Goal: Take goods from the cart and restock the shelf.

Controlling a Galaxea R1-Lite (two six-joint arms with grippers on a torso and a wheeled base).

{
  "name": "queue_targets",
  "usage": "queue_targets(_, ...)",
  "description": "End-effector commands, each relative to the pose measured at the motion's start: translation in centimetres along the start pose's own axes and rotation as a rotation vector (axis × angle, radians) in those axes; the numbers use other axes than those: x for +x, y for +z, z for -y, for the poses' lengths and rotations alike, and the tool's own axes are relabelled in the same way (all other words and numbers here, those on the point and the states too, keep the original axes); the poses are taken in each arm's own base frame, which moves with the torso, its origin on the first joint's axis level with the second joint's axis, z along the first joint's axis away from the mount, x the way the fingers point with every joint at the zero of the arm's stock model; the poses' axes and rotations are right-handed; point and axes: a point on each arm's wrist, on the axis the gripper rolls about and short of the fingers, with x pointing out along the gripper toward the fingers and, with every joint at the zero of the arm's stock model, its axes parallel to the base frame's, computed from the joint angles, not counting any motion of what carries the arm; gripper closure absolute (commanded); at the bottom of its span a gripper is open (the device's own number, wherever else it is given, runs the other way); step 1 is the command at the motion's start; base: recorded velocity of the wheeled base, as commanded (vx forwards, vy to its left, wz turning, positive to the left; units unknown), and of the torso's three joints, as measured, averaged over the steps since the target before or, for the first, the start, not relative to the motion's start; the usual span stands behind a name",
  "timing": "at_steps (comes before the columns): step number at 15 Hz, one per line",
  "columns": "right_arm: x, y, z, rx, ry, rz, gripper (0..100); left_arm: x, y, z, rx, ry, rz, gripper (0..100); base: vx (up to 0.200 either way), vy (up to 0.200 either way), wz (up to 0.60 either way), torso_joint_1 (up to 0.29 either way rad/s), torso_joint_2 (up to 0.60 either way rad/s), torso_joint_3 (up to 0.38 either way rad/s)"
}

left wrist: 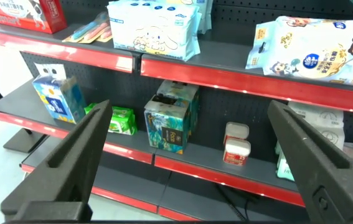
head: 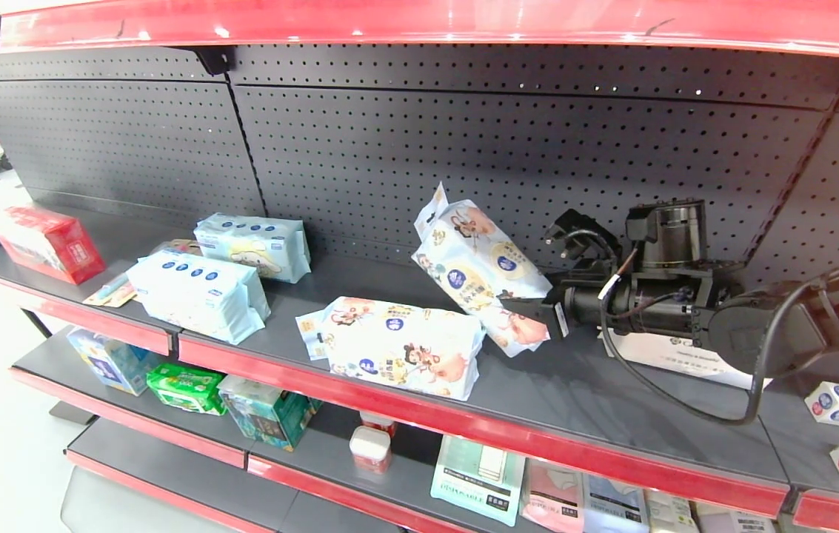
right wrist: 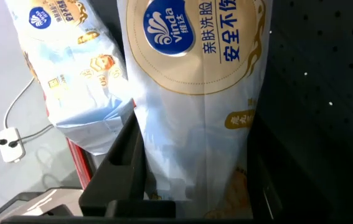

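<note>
Right jaws pinching lower end of cartoon-print tissue pack [head: 480, 268]. Pack tilted, upper end toward 11 o'clock, lower end low over shelf [head: 582, 385]; contact with deck unclear. Matching pack [head: 398, 345] lies flat at 8 o'clock of it, near front lip. Blue-white pack [head: 201, 292] farther toward 9 o'clock. Left jaws spread wide, nothing between them, facing lower shelves.

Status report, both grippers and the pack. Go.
Left gripper open, empty. Right gripper shut on tissue pack, tilted over shelf. Second pack flat beside it.
</note>
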Motion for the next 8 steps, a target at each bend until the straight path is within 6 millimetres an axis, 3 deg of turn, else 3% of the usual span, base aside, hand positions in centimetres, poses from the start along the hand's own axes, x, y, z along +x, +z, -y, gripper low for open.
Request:
queue_targets(1, -0.18, 0.20, -0.10, -0.004, 0.001, 0.007, 100, 0.00, -0.02, 0.00, 0.000, 0.001, 0.000, 0, 0.000, 0.000, 0.00, 0.000, 0.00, 0.000)
queue_targets(8, -0.21, 0.37, -0.64, 0.022, 0.011, 0.008, 100, 0.00, -0.02, 0.00, 0.000, 0.001, 0.000, 0, 0.000, 0.000, 0.00, 0.000, 0.00, 0.000)
